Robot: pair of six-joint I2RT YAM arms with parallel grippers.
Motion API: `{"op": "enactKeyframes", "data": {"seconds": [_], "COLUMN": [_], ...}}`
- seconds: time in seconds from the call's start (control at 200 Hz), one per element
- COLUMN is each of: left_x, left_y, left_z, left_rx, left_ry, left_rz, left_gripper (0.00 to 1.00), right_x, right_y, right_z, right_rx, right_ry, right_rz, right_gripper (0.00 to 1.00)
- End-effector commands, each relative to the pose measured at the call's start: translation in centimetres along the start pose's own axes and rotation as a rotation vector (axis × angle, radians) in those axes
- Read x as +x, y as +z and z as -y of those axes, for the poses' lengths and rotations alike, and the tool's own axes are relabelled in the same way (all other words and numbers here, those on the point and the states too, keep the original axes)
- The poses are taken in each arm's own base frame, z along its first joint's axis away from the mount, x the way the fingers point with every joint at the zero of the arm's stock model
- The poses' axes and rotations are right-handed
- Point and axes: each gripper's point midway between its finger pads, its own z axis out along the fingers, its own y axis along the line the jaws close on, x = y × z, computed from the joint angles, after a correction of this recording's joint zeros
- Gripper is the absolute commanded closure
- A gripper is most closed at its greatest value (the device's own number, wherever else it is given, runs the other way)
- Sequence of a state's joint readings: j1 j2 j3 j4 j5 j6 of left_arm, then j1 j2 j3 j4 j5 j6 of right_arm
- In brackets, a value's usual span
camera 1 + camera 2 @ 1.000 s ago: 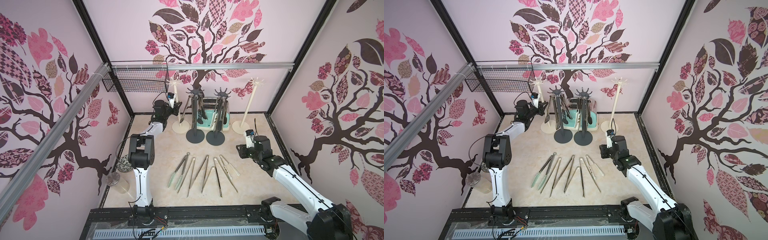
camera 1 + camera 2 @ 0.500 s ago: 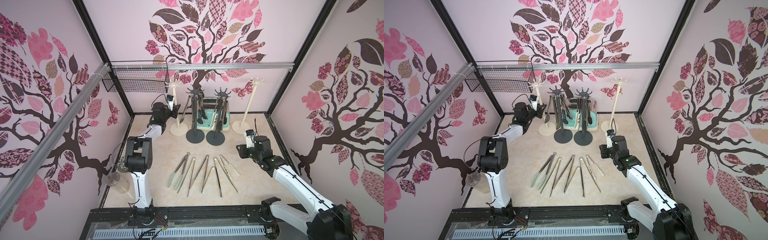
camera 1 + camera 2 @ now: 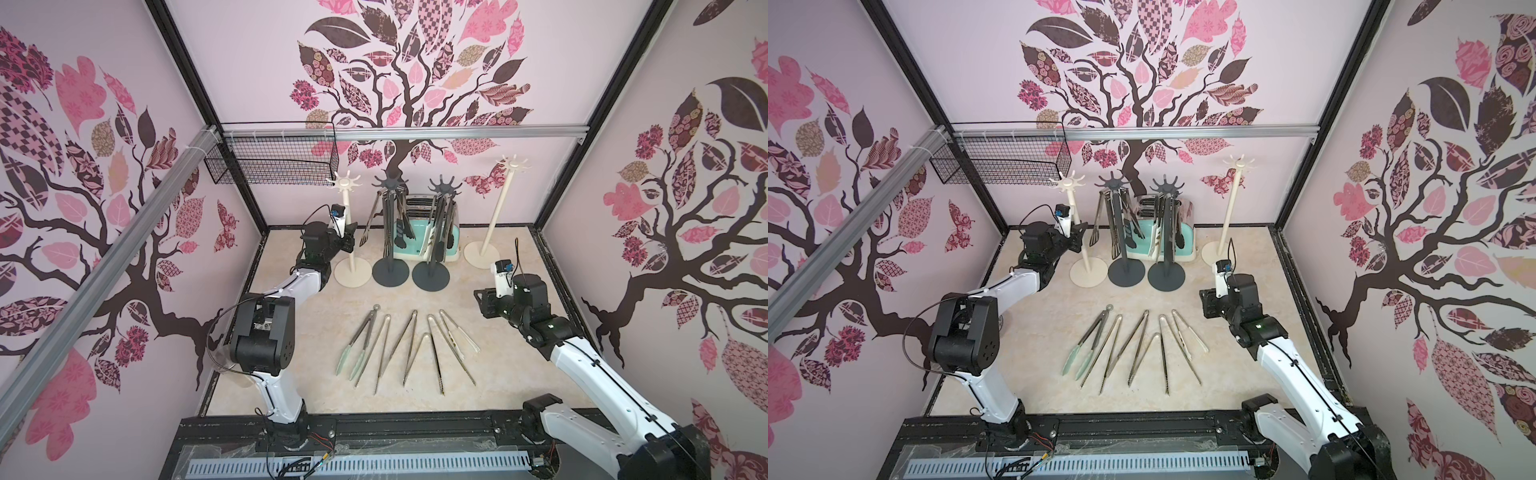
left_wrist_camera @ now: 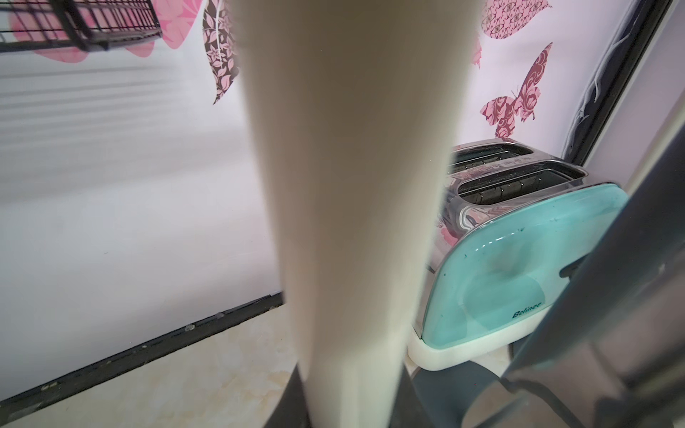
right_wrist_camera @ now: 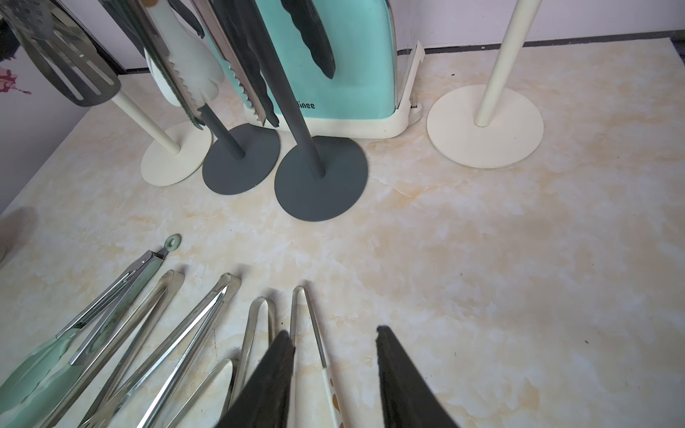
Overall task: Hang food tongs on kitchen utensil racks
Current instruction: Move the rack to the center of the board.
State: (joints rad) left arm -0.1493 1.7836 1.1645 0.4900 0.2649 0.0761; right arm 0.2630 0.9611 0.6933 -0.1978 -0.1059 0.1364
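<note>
Cream rack (image 3: 353,274) now nearer the loose tongs (image 3: 412,320)

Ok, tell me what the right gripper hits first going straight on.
The right gripper likely meets bare table, beside the nearest tongs and short of the nearer dark rack's base, though depth is unclear.
</note>
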Motion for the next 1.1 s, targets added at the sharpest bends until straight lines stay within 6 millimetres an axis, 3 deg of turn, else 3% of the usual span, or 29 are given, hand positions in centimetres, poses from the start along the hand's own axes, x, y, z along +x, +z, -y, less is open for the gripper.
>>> {"op": "enactKeyframes", "data": {"seconds": [0.0, 0.545, 0.81, 1.095], "left_x": [1.3, 4.5, 6.4, 7.8], "left_y": [-1.3, -7.0, -8.4, -8.9], "left_z": [1.0, 6.9, 10.9, 12.7], "left_rx": [-0.005, 0.047, 0.109, 0.143], "left_ry": [-0.027, -0.058, -0.03, -0.047], "left_rz": [-0.039, -0.135, -0.202, -0.233], "left_gripper": [1.0, 1.0, 1.0, 1.0], "right_x": [-0.2, -0.8, -1.0, -1.1], "right_y": [-0.5, -1.6, -2.0, -2.2], "right_z": [-0.2, -0.9, -1.0, -0.9], "right_rx": [-0.017, -0.05, -0.055, -0.05], "right_ry": [0.011, 0.023, 0.026, 0.027], "right_rz": [0.016, 0.06, 0.073, 0.082], "right_gripper": [0.59, 0.59, 0.59, 0.59]}}
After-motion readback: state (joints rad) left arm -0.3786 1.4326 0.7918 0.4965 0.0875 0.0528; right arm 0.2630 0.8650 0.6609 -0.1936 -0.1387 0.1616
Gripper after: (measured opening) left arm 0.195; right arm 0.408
